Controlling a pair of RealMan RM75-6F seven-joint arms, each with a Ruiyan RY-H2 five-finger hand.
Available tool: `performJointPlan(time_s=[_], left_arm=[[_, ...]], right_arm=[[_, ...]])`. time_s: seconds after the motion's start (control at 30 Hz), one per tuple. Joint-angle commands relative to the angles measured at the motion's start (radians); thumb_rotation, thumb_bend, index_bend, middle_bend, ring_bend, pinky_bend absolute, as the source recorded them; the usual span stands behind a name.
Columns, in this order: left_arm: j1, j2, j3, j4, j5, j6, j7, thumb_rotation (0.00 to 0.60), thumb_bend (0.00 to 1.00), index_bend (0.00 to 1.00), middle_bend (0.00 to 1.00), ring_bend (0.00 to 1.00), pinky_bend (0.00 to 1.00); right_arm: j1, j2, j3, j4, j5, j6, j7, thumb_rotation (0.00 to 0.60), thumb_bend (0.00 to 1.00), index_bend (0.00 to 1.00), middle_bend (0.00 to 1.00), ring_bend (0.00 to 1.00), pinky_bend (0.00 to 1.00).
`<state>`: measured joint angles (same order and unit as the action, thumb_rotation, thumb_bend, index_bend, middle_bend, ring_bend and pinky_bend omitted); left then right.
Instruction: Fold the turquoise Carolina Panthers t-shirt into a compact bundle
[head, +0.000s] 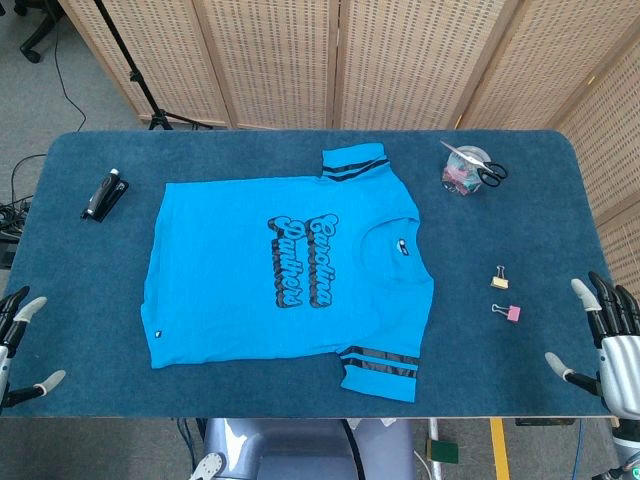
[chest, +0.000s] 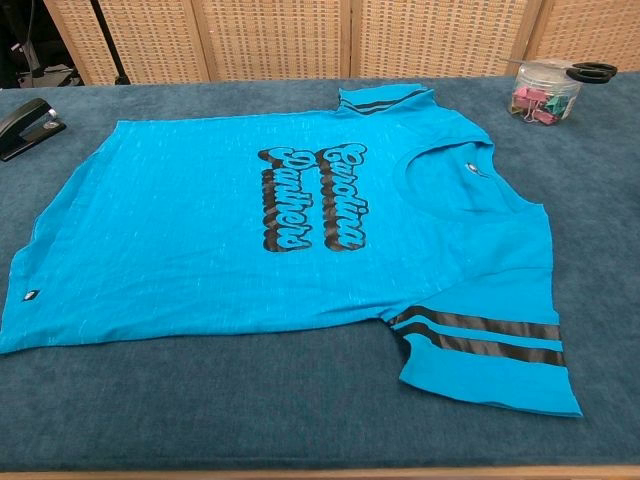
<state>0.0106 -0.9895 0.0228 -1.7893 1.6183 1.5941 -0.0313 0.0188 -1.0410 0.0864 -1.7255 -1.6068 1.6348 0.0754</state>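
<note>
Dead centre on the blue carpeted worktop (head: 250, 400), the turquoise Panthers t-shirt (head: 240, 290) lies flat: light, floppy cotton, probably best pinched at hem corners around 8 o'clock. Left hand (head: 18, 345) and right hand (head: 605, 335) both spread wide, empty.

Turquoise t-shirt (head: 255, 270) with black lettering and black sleeve stripes, dark blue table cover (head: 90, 300), black stapler (head: 104, 194), pink binder clip (head: 512, 313)

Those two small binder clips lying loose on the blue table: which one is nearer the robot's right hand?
The pink binder clip is nearer the right hand. The yellowish binder clip lies just beyond it, farther up the blue table.
</note>
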Motion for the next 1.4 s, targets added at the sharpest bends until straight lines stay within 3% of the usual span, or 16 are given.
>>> performJointPlan(time_s=[0.03, 0.3, 0.47, 0.67, 0.9, 1.4], left_arm=[[-0.001, 0.003, 0.000, -0.001, -0.002, -0.003, -0.005, 0.600, 0.00, 0.00, 0.00, 0.00, 0.00], [-0.004, 0.003, 0.000, -0.003, 0.005, -0.005, -0.001, 0.600, 0.00, 0.00, 0.00, 0.00, 0.00], [-0.006, -0.001, 0.005, -0.007, 0.009, -0.014, 0.019, 0.600, 0.00, 0.00, 0.00, 0.00, 0.00], [0.002, 0.006, 0.003, -0.006, 0.026, 0.013, 0.000, 0.600, 0.00, 0.00, 0.00, 0.00, 0.00], [0.002, 0.009, 0.005, -0.007, 0.028, 0.011, -0.007, 0.600, 0.00, 0.00, 0.00, 0.00, 0.00], [-0.002, 0.007, 0.001, -0.006, 0.008, -0.005, -0.004, 0.600, 0.00, 0.00, 0.00, 0.00, 0.00]], right_arm=[[0.004, -0.005, -0.004, 0.007, -0.006, -0.007, -0.005, 0.600, 0.00, 0.00, 0.00, 0.00, 0.00], [0.016, -0.013, -0.020, 0.022, -0.039, -0.025, -0.014, 0.600, 0.00, 0.00, 0.00, 0.00, 0.00], [0.037, -0.032, -0.051, 0.053, -0.120, -0.044, -0.024, 0.600, 0.00, 0.01, 0.00, 0.00, 0.00], [0.102, -0.093, -0.102, 0.130, -0.267, -0.114, -0.069, 0.600, 0.00, 0.11, 0.00, 0.00, 0.00], [0.164, -0.201, -0.124, 0.189, -0.355, -0.166, -0.115, 0.600, 0.00, 0.25, 0.00, 0.00, 0.00], [0.271, -0.336, -0.145, 0.208, -0.340, -0.361, -0.235, 0.600, 0.00, 0.37, 0.00, 0.00, 0.00]])
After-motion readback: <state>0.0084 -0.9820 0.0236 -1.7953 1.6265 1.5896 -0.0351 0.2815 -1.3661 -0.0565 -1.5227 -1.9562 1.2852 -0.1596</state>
